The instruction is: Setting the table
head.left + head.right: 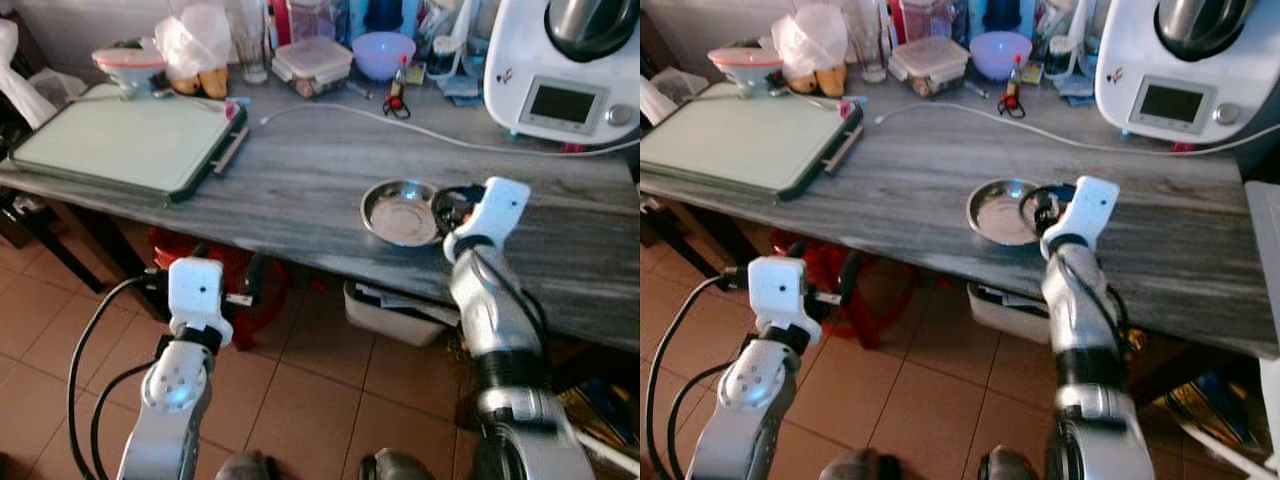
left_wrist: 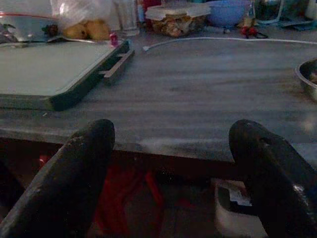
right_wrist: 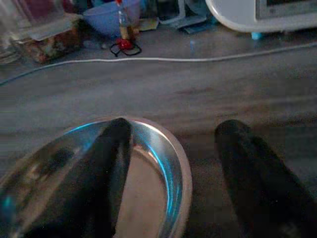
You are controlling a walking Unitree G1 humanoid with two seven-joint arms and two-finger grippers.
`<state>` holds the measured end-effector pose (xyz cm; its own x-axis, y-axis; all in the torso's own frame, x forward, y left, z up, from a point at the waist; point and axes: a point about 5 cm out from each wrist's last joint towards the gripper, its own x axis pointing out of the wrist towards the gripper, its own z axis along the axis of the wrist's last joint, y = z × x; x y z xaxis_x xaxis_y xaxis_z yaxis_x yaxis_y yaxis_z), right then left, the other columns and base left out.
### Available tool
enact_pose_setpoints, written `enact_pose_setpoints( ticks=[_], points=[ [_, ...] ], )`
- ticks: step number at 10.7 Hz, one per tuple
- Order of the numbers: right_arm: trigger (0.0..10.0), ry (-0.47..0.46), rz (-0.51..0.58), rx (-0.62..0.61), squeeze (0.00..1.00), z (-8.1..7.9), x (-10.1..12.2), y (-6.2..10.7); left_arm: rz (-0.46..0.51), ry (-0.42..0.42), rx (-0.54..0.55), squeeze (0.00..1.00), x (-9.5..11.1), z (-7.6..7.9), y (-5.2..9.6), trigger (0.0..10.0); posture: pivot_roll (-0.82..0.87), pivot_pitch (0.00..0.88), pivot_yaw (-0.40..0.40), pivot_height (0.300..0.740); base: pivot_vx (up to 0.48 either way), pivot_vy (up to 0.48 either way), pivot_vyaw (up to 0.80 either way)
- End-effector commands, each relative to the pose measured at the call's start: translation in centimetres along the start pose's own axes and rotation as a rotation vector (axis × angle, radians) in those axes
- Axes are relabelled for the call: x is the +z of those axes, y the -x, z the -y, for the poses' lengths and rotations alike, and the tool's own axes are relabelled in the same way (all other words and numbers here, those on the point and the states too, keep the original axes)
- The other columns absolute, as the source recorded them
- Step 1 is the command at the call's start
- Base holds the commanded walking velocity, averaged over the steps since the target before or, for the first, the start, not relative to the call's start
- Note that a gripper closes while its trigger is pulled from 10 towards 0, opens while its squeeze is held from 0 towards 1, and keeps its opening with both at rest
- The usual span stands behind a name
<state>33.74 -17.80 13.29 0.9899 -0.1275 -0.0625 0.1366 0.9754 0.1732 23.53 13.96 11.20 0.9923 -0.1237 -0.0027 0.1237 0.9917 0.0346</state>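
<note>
The steel dish [image 1: 401, 212] is lying flat on the grey table [image 1: 300, 180], near its front edge, well apart from the green tray [image 1: 120, 140] at the left end. The right gripper [image 3: 171, 163] is reaching over the dish's right rim with its jaws spread: one finger [image 3: 106, 168] is hanging over the dish, the other [image 3: 252, 173] is outside the rim above the tabletop. Whether either finger is touching the metal is hard to tell. The left gripper [image 2: 171, 163] is hovering just above table height in front of the table edge, jaws wide apart and holding nothing. A white cable [image 1: 400, 125] is running across the table behind the dish, towards the white appliance [image 1: 565, 70].
</note>
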Motion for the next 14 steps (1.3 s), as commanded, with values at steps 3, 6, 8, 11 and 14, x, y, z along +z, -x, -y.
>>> enact_pose_setpoints(
  ticks=[3,6,8,11,14],
  points=[
    [10.0,0.101,0.076,0.133,1.00,-0.5,0.4,3.7,-0.016,-0.020,0.033,0.00,-0.3,-0.9,0.4,10.0,0.02,0.073,0.036,0.740,0.000,0.000,0.00],
    [10.0,0.178,0.106,0.171,0.00,-0.8,0.2,5.9,-0.028,-0.020,0.046,0.00,-0.5,-1.3,0.5,10.0,0.03,0.064,0.033,0.740,0.000,0.000,0.00],
    [10.0,0.205,0.111,0.192,0.00,-0.5,0.4,6.4,-0.019,-0.028,0.081,0.00,-0.2,-1.7,0.3,10.0,0.03,0.046,0.031,0.740,-0.251,0.000,0.00],
    [10.0,0.202,0.084,0.174,0.00,0.1,-0.1,6.2,-0.016,-0.021,0.110,0.00,-0.5,-2.1,0.1,10.0,0.03,0.000,0.023,0.740,-0.278,0.000,-0.47],
    [10.0,0.196,0.061,0.155,0.00,0.4,-0.4,6.2,-0.021,-0.015,0.104,0.00,-0.8,-1.8,0.0,10.0,0.02,0.000,0.027,0.740,-0.314,0.000,-0.23]
  ],
)
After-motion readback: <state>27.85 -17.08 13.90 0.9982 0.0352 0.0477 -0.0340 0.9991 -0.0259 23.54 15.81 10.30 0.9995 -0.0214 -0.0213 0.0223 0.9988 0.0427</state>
